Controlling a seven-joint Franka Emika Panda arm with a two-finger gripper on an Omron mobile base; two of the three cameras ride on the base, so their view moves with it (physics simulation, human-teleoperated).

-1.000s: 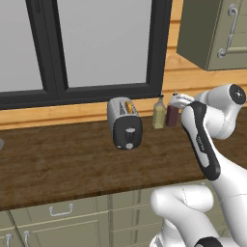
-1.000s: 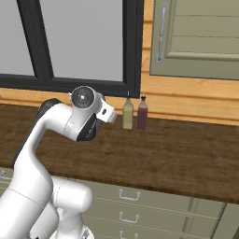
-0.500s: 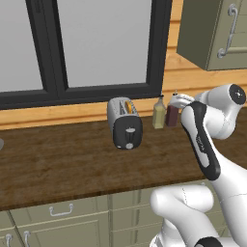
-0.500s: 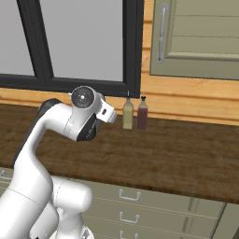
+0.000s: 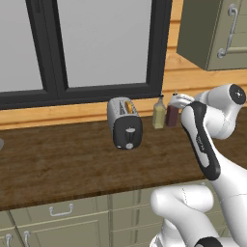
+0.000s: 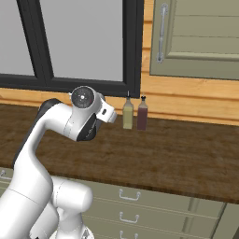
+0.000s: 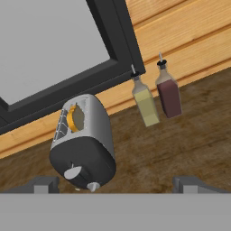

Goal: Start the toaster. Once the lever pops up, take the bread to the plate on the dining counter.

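Toaster start-up, approach phase. Claw: its two dark tips rise far apart at the bottom of the hand view, spread wide and pinching nothing, with the toaster's lower end and wood-grain surface showing between them. The claw hangs in the air well short of the toaster, which sits ahead of it and toward the left tip in the hand view. Toaster's black end panel faces the claw; on it the lever lies near the panel's middle, above the round dial. Bread: a golden slice seated in one of the slots, its edge showing above the silver shell. In the left base view the toaster stands on the dark wood surface below the window, with the arm's wrist raised to its right, near an olive bottle and a dark red bottle that stand side by side against the wall. Both bottles also appear in the right base view, beyond the arm's elbow.

Step in hand, as judged: the first one, reaching for the lever; nothing is pressed yet. Next move calls for bringing one tip down onto the small lever, not the dial, then pushing it along its slot. Risk: the lever is small and close to the dial.
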